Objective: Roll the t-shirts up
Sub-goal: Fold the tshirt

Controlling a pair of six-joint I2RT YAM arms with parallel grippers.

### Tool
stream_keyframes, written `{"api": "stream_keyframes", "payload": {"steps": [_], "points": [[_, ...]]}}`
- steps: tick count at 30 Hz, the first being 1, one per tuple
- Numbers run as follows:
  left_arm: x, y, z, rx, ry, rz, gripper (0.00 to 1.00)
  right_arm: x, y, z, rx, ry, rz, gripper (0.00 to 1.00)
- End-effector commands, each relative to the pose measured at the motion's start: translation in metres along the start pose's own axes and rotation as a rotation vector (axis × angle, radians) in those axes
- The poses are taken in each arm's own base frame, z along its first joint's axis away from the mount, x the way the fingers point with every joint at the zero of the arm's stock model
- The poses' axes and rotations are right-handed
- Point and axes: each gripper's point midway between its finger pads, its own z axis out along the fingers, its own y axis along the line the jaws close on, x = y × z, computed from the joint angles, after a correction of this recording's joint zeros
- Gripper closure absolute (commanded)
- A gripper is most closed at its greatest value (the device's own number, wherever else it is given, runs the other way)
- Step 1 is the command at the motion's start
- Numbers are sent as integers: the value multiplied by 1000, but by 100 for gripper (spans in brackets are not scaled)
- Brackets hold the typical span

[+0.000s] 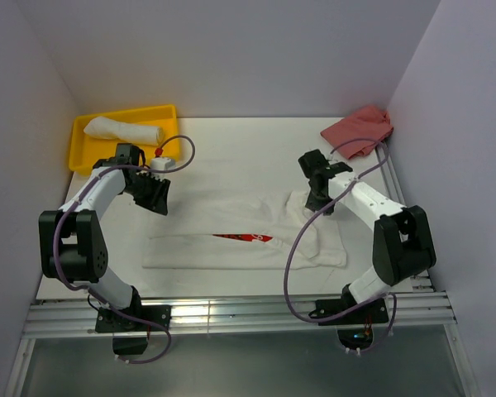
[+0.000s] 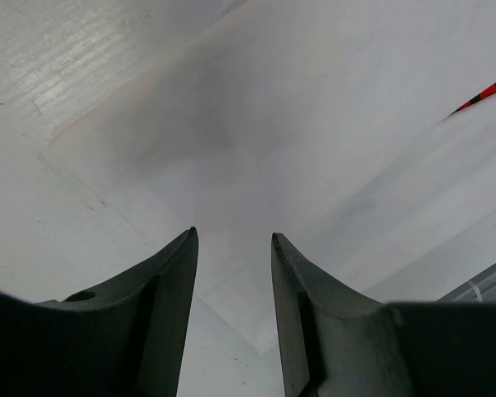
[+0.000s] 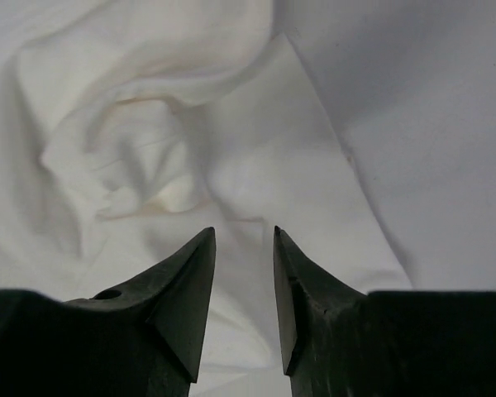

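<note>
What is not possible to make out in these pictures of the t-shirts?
Top view: the red print on the flat t-shirt is too small to read.
Top view: the rolled t-shirt in the yellow tray hides its own chest side.
Left wrist view: the right edge cuts off the red print.
Right wrist view: whether the right pincer touches the flat t-shirt; depth is unclear.

No legible words, labels, brand names or numbers anywhere. Just a small red-and-black print (image 1: 242, 237) on the flat white t-shirt (image 1: 190, 252), lying along the shirt's middle fold, too small and too tucked under to make out any letters. Seen closer from the left wrist as a thin striped sliver on the shirt, equally unreadable.
</note>
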Motion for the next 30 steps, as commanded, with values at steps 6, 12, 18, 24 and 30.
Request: {"api": "stream_keyframes", "payload": {"steps": [6,12,18,24,30], "points": [[-9,-6,-1,25,-34,17,54,-40,59,-36,-66,-109,-19,58],[-9,-5,-5,10,-40,25,53,-38,60,-13,36,-70,-65,59],[-9,-8,-5,20,-42,26,51,-29,53,0,78,-52,-77,59],[-7,-10,-5,19,-44,33,50,-24,44,4,92,-54,-72,66],[-6,-11,-4,23,-43,34,50,-24,32,9,94,-51,-49,78]]}}
